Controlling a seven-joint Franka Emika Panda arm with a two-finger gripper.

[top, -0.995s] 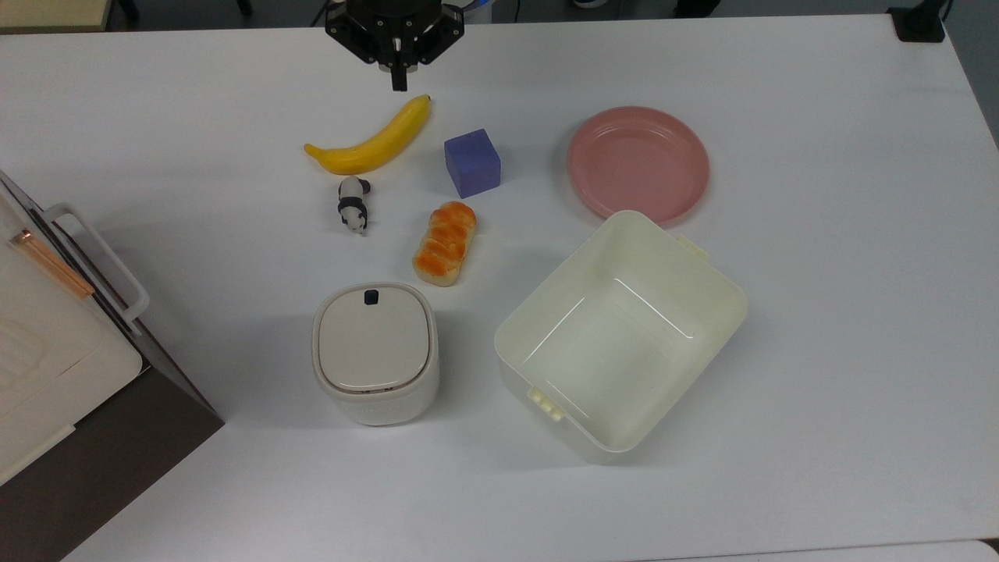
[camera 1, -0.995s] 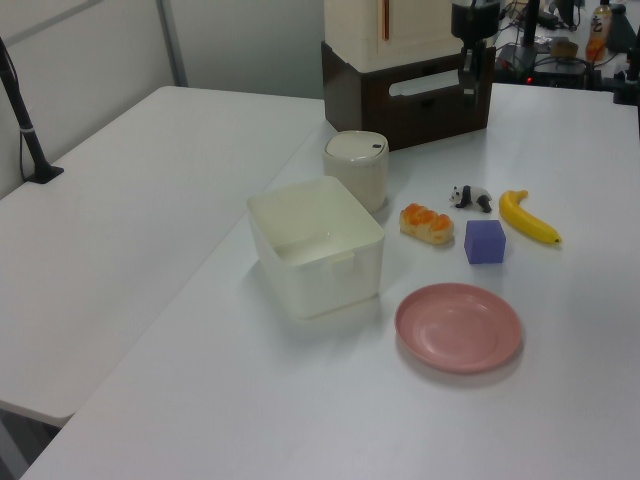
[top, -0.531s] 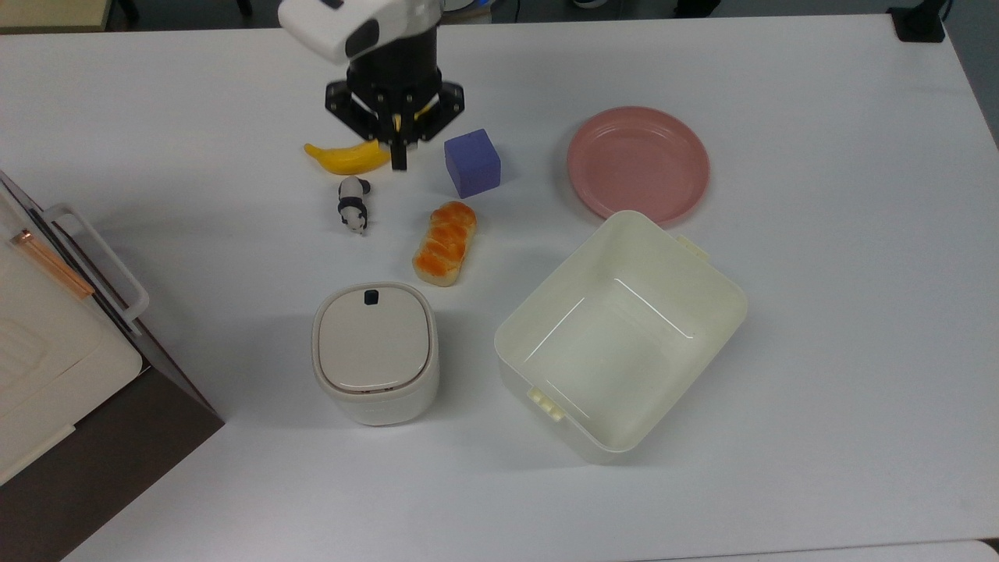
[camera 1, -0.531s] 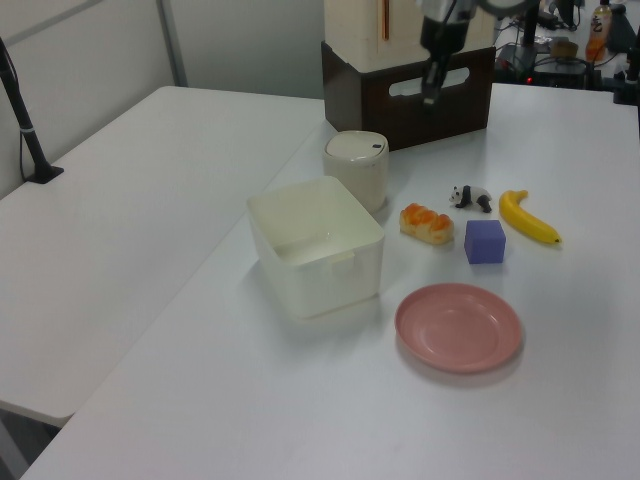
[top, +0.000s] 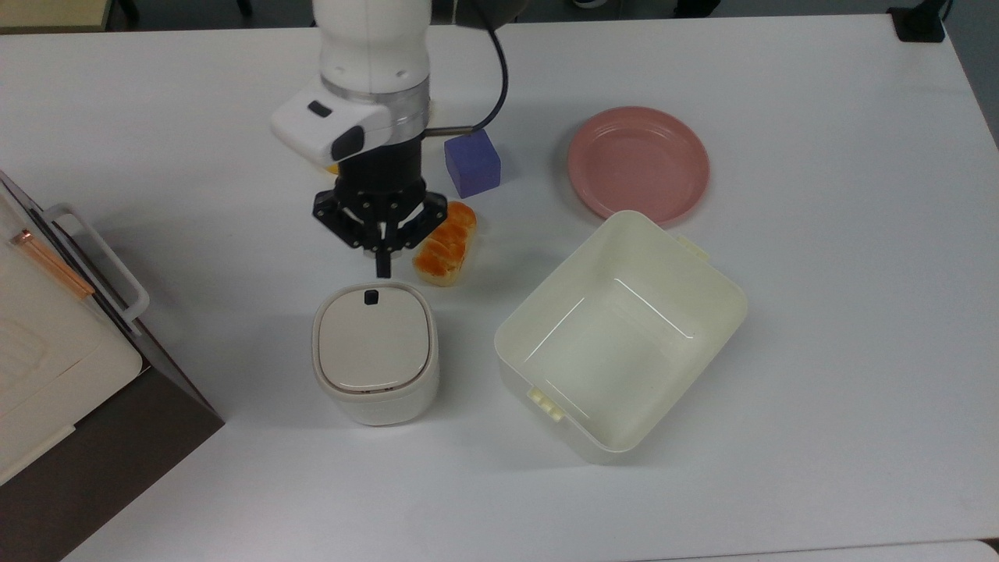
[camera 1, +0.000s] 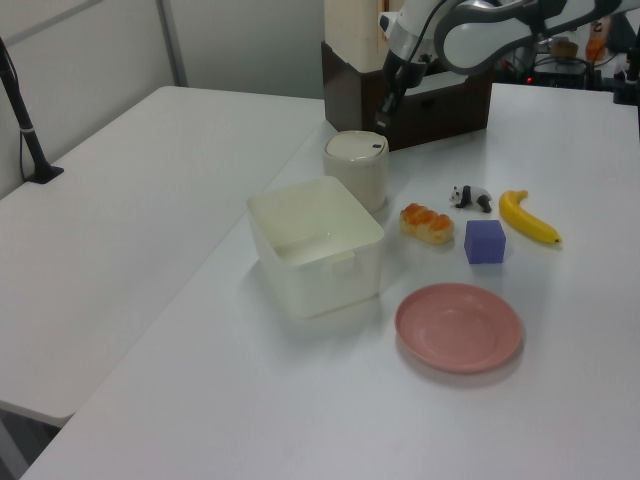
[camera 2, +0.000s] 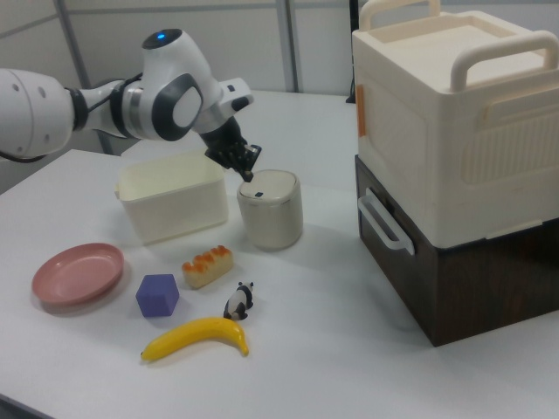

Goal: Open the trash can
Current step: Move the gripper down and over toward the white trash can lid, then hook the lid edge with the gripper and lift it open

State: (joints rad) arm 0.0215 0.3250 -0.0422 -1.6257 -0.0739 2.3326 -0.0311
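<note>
The trash can [top: 375,351] is a small cream-white bin with its beige lid down, standing left of the middle in the top view. A small dark push button [top: 371,296] sits at the lid's far rim. My gripper [top: 382,267] points down with its fingers shut and nothing held, its tip just beyond the button in the top view. In the right view the gripper [camera 2: 248,175] hangs close above the button side of the trash can [camera 2: 271,209]. From the left view the gripper [camera 1: 381,118] is above and behind the trash can [camera 1: 356,165].
A lidless cream tub [top: 624,343] stands right of the bin, a pink plate [top: 638,162] beyond it. A bread roll [top: 445,250], purple cube [top: 471,162], toy panda [camera 1: 470,196] and banana [camera 1: 528,216] lie nearby. A big white and brown appliance [top: 47,343] fills the top view's left edge.
The arm has swept from the table's far edge over the banana and panda toward the trash can, and the gripper tip now sits just beyond the lid button. Nothing on the table has moved.
</note>
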